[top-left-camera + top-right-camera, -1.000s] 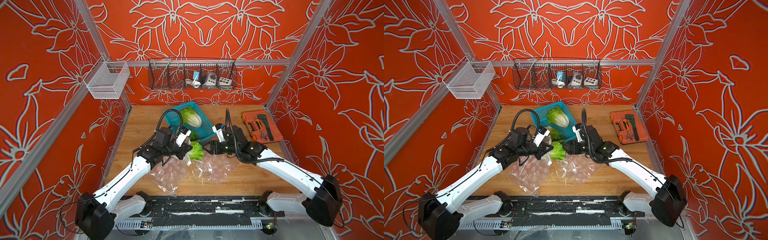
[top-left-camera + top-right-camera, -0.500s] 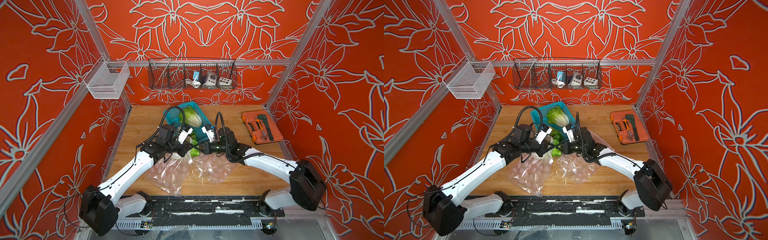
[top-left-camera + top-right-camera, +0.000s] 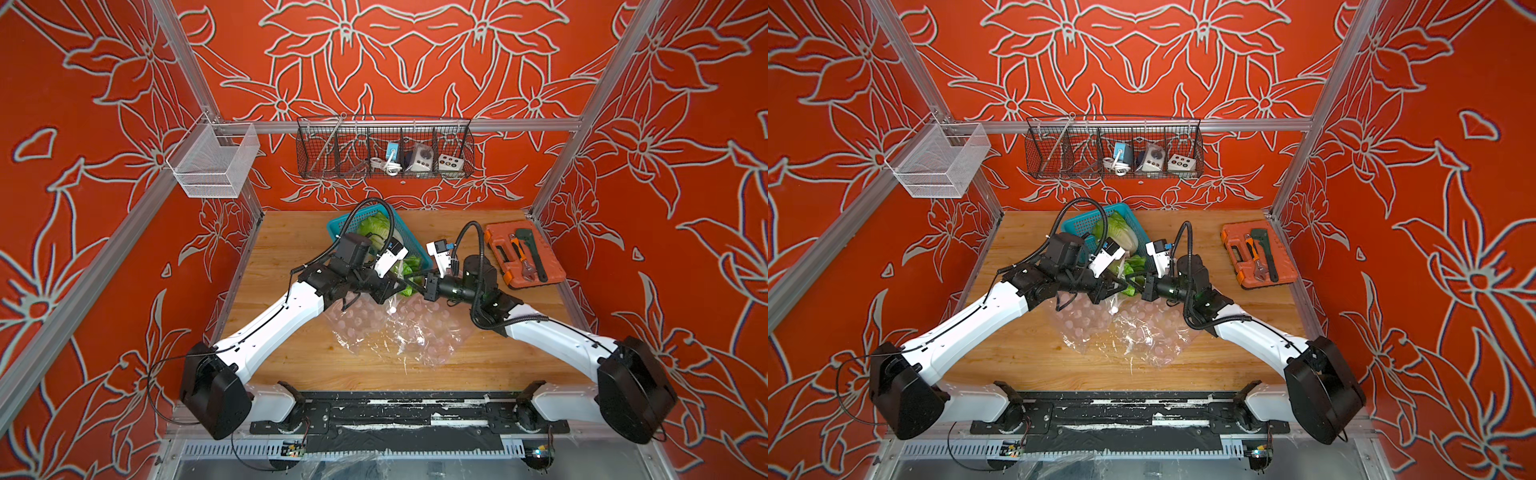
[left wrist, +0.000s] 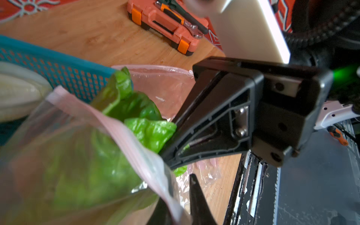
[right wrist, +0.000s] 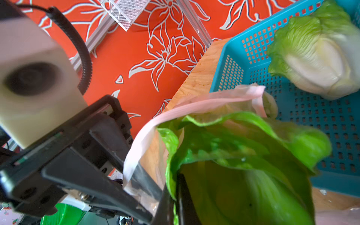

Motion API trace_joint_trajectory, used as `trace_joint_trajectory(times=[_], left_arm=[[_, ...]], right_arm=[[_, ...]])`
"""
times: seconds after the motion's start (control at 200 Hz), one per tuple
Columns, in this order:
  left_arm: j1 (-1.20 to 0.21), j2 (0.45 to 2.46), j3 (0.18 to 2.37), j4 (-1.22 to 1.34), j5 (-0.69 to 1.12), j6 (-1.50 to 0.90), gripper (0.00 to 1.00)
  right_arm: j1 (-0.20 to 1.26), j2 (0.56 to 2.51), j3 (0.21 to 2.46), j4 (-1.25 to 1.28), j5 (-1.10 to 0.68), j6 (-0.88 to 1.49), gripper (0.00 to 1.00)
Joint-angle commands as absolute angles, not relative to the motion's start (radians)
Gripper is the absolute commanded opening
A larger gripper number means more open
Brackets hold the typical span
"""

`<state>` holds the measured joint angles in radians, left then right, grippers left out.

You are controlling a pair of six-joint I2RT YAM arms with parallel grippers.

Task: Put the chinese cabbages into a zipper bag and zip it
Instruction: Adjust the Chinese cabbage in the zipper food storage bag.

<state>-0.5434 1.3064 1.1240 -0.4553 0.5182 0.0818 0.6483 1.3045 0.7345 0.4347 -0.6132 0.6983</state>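
Observation:
A clear zipper bag (image 3: 374, 328) with pink dots lies on the wooden table, its mouth raised between both grippers. One chinese cabbage (image 3: 409, 270) sits in that mouth, with its green leaves sticking out (image 4: 152, 130). Another chinese cabbage (image 3: 376, 228) lies in the teal basket (image 3: 336, 226). My right gripper (image 5: 175, 194) is shut on the edge of a green leaf (image 5: 243, 155). My left gripper (image 4: 177, 192) has its jaws slightly apart, and the bag's pink zipper strip (image 4: 124, 132) runs between them. In both top views the two grippers (image 3: 1121, 286) (image 3: 1138, 286) nearly touch tip to tip.
An orange tool case (image 3: 523, 257) with pliers and a wrench lies at the right of the table. The teal basket (image 5: 321, 120) stands just behind the bag's mouth. A dark wire rack (image 3: 384, 149) and a white mesh bin (image 3: 212, 162) hang on the walls.
My right gripper has closed on the cabbage leaf and its wrist has turned towards the left gripper. The left jaws, shut a moment ago, have parted slightly round the bag's rim.

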Motion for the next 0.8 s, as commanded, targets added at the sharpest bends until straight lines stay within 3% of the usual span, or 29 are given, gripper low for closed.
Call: trace_joint_trajectory(times=[0.0,0.12,0.265,0.41,0.53,0.686,0.796], left_arm=[[-0.545,1.223,1.065,-0.526,0.441,0.063,0.26],[-0.542,1.213,1.099,-0.567,0.332,0.004,0.42],[-0.544,1.271,1.227,-0.572,0.285,-0.092,0.55],[-0.567,1.347,1.309,-0.559,0.233,-0.124,0.57],[-0.58,1.41,1.358,-0.579,0.204,-0.121,0.53],[-0.607,1.457,1.393,-0.614,0.176,-0.108,0.4],[-0.615,1.465,1.41,-0.65,0.156,-0.096,0.16]], right_arm=[[0.656,1.319,0.699,0.507,-0.621,0.713,0.0],[0.672,1.343,0.689,0.546,-0.611,0.734,0.0],[0.684,1.333,0.695,0.521,-0.594,0.722,0.0],[0.692,1.323,0.697,0.513,-0.591,0.725,0.0],[0.701,1.321,0.693,0.514,-0.588,0.729,0.0],[0.706,1.325,0.693,0.522,-0.589,0.737,0.0],[0.706,1.327,0.694,0.516,-0.586,0.739,0.0]])
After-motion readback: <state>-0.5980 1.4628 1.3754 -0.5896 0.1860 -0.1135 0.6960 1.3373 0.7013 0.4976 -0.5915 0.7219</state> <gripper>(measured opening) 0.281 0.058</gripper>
